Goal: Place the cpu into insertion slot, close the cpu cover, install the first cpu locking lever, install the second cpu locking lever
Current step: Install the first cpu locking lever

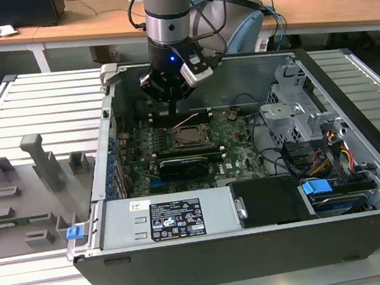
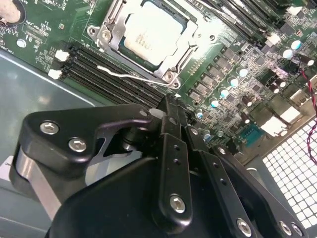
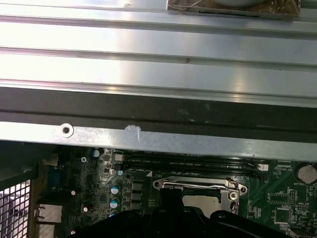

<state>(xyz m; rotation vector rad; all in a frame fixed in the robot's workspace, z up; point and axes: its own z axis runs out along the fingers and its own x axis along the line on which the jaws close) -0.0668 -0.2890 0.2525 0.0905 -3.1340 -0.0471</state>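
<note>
Cpu (image 2: pixel 151 35) sits in insertion slot (image 2: pixel 184 43), cpu cover (image 2: pixel 110 30) down over it.
Thin wire lever (image 2: pixel 130 76) pokes out beside socket, prob. not latched yet. Gripper (image 2: pixel 171 106) hovers just above board near socket; fingers (image 2: pixel 173 148) pressed together, holding nothing, touching nothing.

Cpu: I count one cpu (image 2: pixel 151 35), sitting in the insertion slot (image 2: pixel 174 62) on the green board.
Cpu cover: one (image 2: pixel 108 30), a metal frame around the cpu.
Locking levers: I see one thin lever (image 2: pixel 130 76) just beside the insertion slot; a second I cannot tell.
Black memory slots: several long ones (image 2: pixel 101 74) beside the insertion slot, I cannot count them exactly.
My gripper: one (image 1: pixel 174 102), above the insertion slot.
</note>
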